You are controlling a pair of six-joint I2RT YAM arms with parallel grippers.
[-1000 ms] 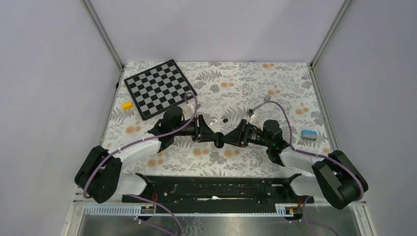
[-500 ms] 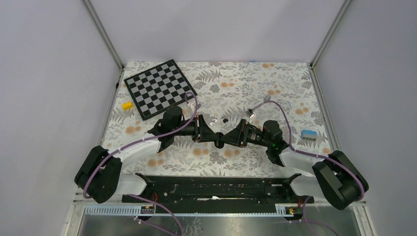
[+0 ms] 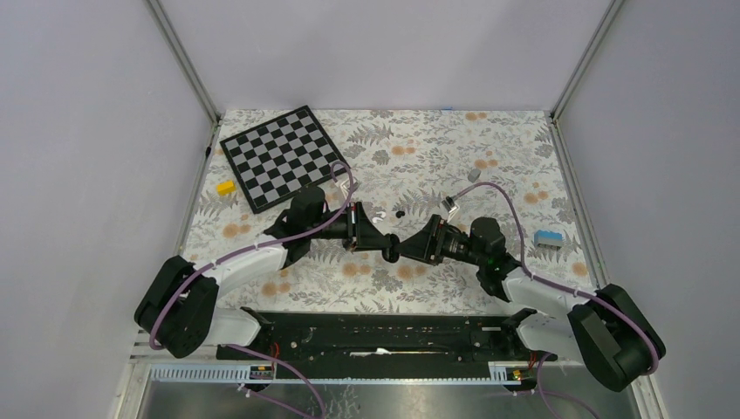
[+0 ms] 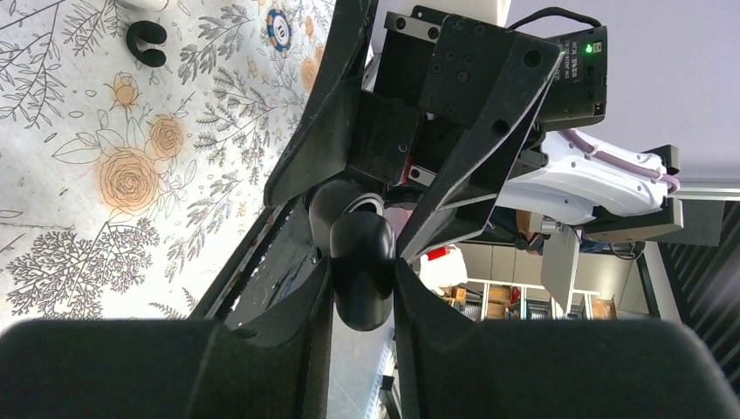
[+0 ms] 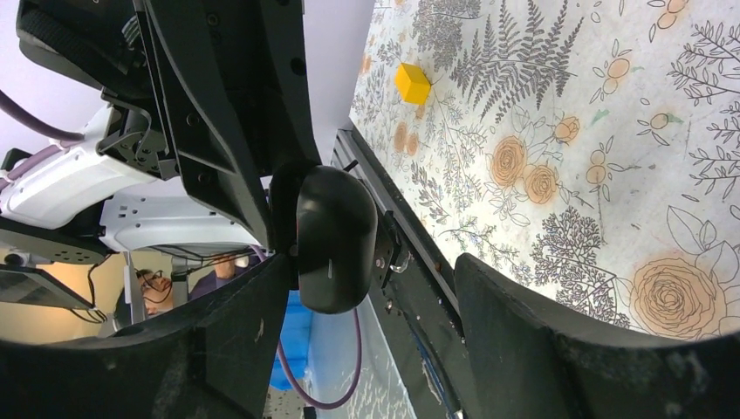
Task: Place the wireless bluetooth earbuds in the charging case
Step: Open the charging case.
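My left gripper [image 3: 387, 245] [image 4: 362, 284] is shut on a black oval charging case and holds it above the table's middle. My right gripper [image 3: 405, 247] [image 5: 371, 266] faces it, open, with its fingers [image 5: 515, 323] on either side of the same case [image 5: 336, 240]; the left finger is close to it. A small white rounded thing, likely an earbud, lies on the cloth behind the grippers. Only its edge shows in the left wrist view [image 4: 144, 3]. A tiny black piece, perhaps an earbud [image 3: 399, 212] [image 4: 146, 44], lies beside it.
A chessboard [image 3: 284, 157] lies at the back left with a yellow block [image 3: 226, 187] [image 5: 412, 83] beside it. A blue and white block [image 3: 547, 237] sits at the right. A blue round chip [image 4: 279, 17] lies on the floral cloth. A black rail [image 3: 384, 332] runs along the near edge.
The right arm has shifted slightly and its fingers now look spread wider around the case. The left arm and the case have hardly moved.
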